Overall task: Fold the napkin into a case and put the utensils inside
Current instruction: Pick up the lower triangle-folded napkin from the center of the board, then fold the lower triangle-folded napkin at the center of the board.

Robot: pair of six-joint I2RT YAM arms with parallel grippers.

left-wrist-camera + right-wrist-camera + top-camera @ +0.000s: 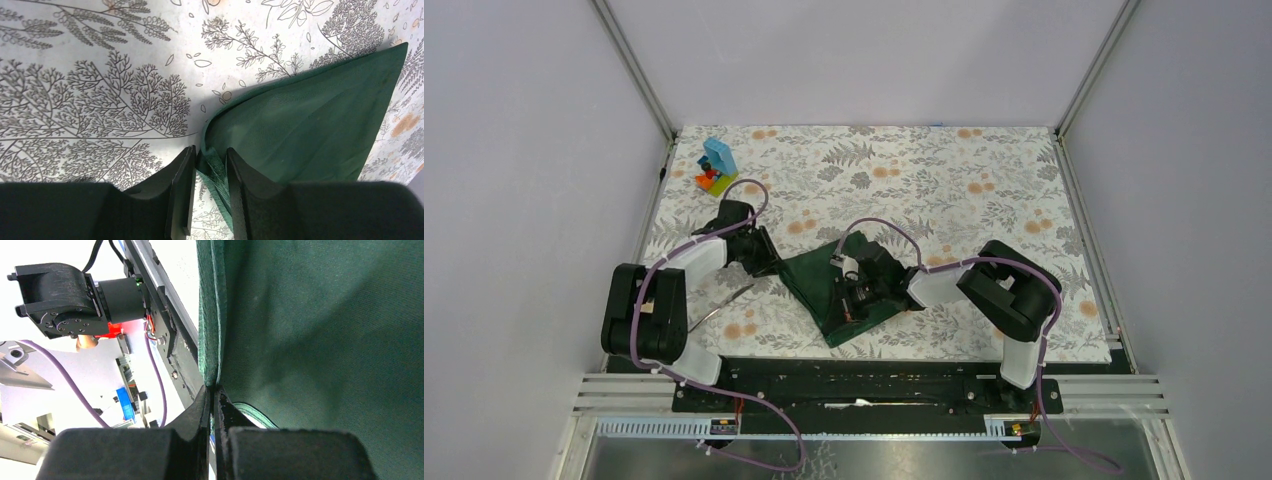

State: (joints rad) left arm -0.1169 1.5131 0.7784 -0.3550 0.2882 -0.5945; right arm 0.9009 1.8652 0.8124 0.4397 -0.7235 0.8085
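1. Now, at the lower left of the top view a utensil (724,302) lies on the counter (944,170). It is partly under the left arm (649,300) and apart from the cloth. It is best left alone until the folding is done.
2. The left pincer (210,192) is nearly closed around the hem at the left corner of the napkin (310,130), but does not grip it yet. The bite looks likely to be shallow. I judge it should pull slowly and low over the counter, so the hem does not slip out.
3. The napkin sits in the middle of the top view as a rumpled wedge with one side raised, not yet folded into anything narrow. Both points, once held, should travel together, with the edge between them taut, so the crease falls straight.
4. The right pincer (214,407) is pressed closed on a cloth edge, and the hem runs up from it in its wrist view. I cannot tell whether it holds one layer or two. A stray layer would spoil the fold, so the move should go gently.
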